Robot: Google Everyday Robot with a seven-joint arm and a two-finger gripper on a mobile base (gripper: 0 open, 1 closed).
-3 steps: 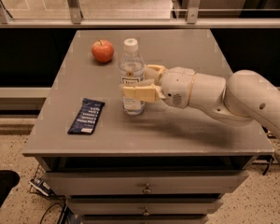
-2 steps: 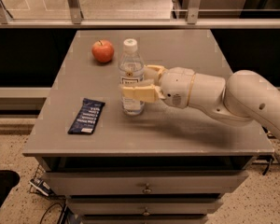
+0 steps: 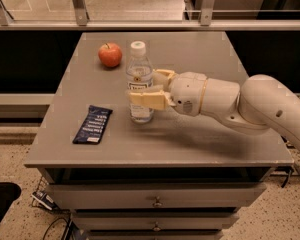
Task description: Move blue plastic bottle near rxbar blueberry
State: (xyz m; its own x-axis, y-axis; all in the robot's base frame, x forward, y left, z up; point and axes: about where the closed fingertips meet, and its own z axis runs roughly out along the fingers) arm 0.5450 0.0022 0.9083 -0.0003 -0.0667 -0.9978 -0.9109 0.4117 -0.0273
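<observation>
The blue plastic bottle, clear with a white cap and white label, stands upright near the middle of the grey table. My gripper reaches in from the right and is opening around the bottle at its lower half. One cream finger crosses the bottle's front and the other sits behind it. The rxbar blueberry, a flat navy wrapper with white lettering, lies on the table to the front left of the bottle, a short gap away.
A red apple sits at the back left of the table, just left of the bottle. My white arm stretches over the right half of the table. Drawers are below the front edge. A railing runs behind.
</observation>
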